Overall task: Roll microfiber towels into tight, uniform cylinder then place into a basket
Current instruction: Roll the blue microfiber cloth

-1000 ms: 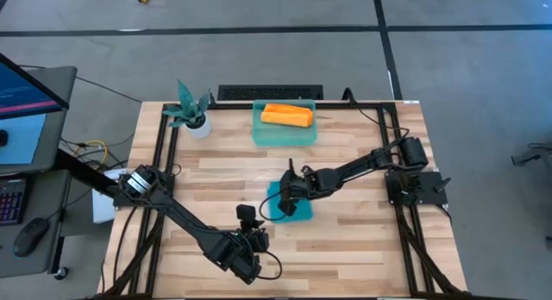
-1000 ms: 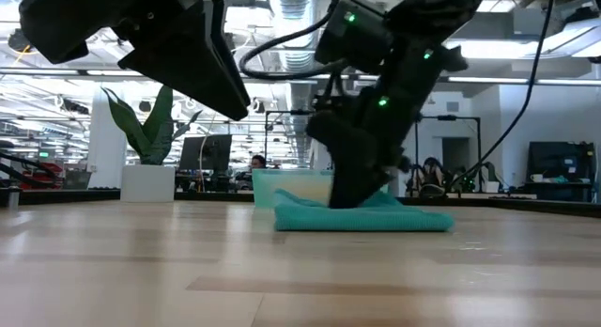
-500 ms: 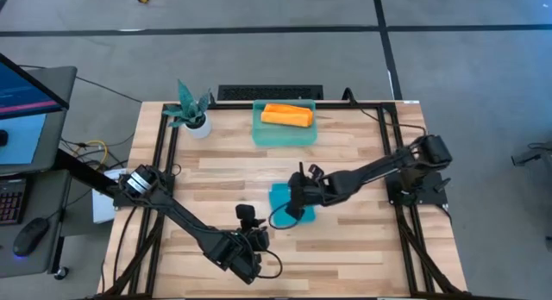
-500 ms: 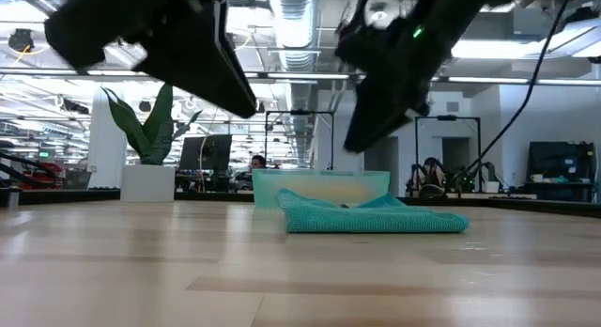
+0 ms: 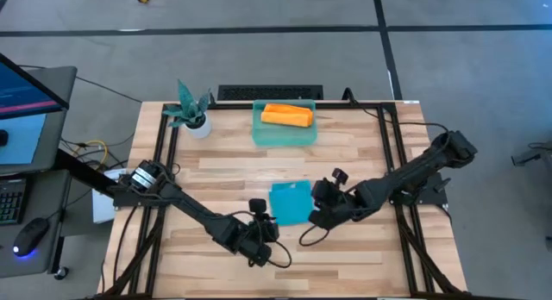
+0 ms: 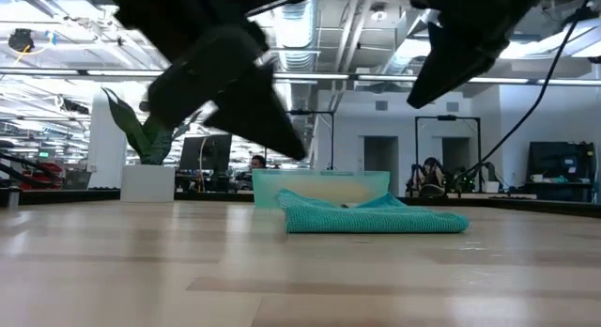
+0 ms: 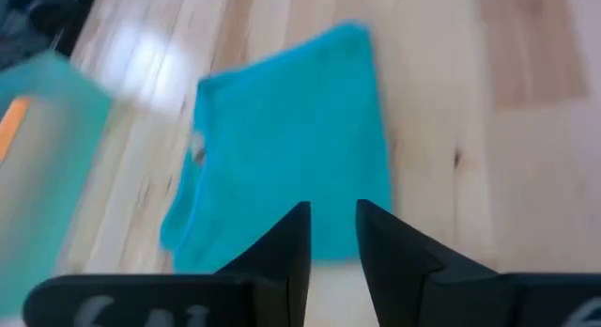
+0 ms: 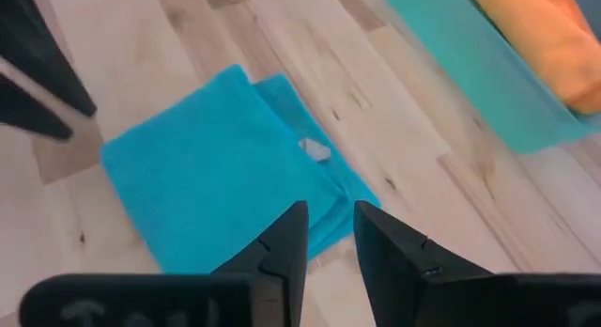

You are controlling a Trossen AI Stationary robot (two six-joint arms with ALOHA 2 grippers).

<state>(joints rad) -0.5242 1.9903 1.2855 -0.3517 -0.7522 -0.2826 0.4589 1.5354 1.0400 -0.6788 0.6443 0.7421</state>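
The right gripper (image 5: 316,215) has lifted off the teal towel (image 5: 290,202), jaws slightly apart and empty. The towel lies folded mid-tabletop (image 5: 362,145), unrolled. The left gripper (image 5: 263,233), jaws narrowly apart, has moved closer. The orange towel (image 5: 286,115) lies in the basket (image 5: 259,134).
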